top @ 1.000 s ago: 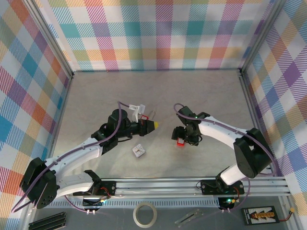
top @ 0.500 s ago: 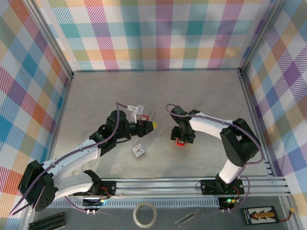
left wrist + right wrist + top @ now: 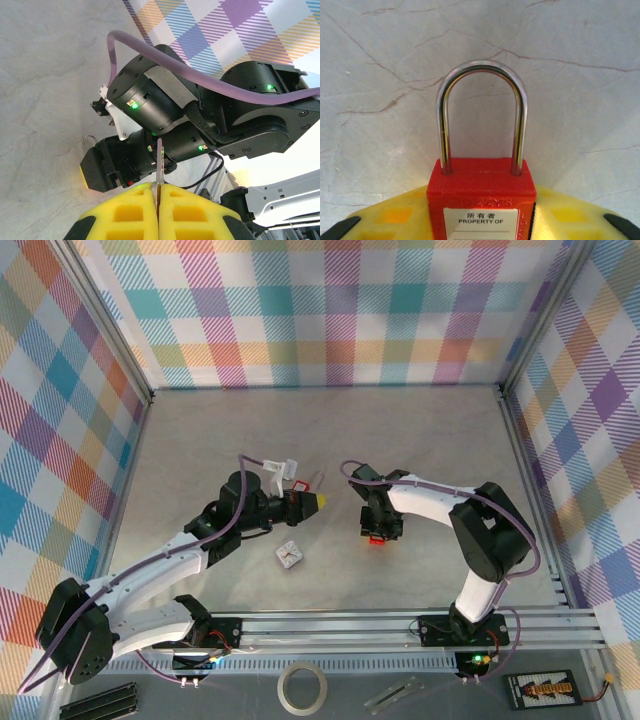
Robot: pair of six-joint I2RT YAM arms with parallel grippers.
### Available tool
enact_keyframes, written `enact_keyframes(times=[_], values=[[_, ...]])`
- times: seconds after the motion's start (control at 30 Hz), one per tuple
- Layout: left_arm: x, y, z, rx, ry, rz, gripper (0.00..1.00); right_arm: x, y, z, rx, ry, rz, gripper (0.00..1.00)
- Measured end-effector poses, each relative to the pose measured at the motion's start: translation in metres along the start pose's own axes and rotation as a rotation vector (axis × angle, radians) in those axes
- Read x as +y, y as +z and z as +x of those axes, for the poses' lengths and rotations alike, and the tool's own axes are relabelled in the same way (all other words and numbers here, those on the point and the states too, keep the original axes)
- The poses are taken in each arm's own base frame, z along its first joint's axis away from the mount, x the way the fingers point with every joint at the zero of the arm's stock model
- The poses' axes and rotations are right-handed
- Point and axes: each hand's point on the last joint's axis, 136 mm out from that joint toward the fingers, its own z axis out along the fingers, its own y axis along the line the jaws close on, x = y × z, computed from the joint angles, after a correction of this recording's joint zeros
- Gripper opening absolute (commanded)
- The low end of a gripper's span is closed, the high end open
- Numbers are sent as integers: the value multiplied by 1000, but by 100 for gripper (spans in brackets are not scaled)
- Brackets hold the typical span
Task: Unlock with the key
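your left gripper (image 3: 158, 195) is clenched on the thin key (image 3: 159, 162), your right gripper (image 3: 378, 528) clamps the red padlock (image 3: 482, 192) over the middle of the table (image 3: 200, 440), a gap between them, so watch it: an off-line push could twist the key in the pads (image 3: 125, 215) or knock the padlock askew.

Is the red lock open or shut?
Shut. In the right wrist view, both legs of the silver shackle sit down inside the red padlock.
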Motion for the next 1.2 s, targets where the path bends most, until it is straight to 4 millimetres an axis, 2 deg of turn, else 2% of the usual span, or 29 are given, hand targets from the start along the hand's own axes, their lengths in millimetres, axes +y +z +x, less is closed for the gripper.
enact_keyframes(times=[0.23, 0.3, 0.37, 0.47, 0.7, 0.8, 0.9, 1.2], values=[[2, -3, 1, -9, 1, -8, 0, 1, -6, -1, -10, 15, -11, 35], [3, -4, 1, -17, 2, -12, 0, 2, -16, -3, -31, 21, -33, 35], [5, -6, 1, -26, 3, -17, 0, 6, -34, -6, -71, 27, -81, 35], [3, -9, -1, -54, 15, -27, 0, 15, -77, -15, -170, 36, -201, 33], [-23, -16, -11, -167, 121, -25, 0, 48, -220, -54, -484, 80, -545, 30], [-29, -17, -17, -222, 158, -42, 0, 58, -256, -65, -556, 107, -644, 30], [-31, -17, -18, -254, 189, -67, 0, 66, -266, -70, -564, 128, -694, 30], [-31, -4, -16, -286, 241, -117, 0, 88, -263, -72, -494, 179, -786, 29]])
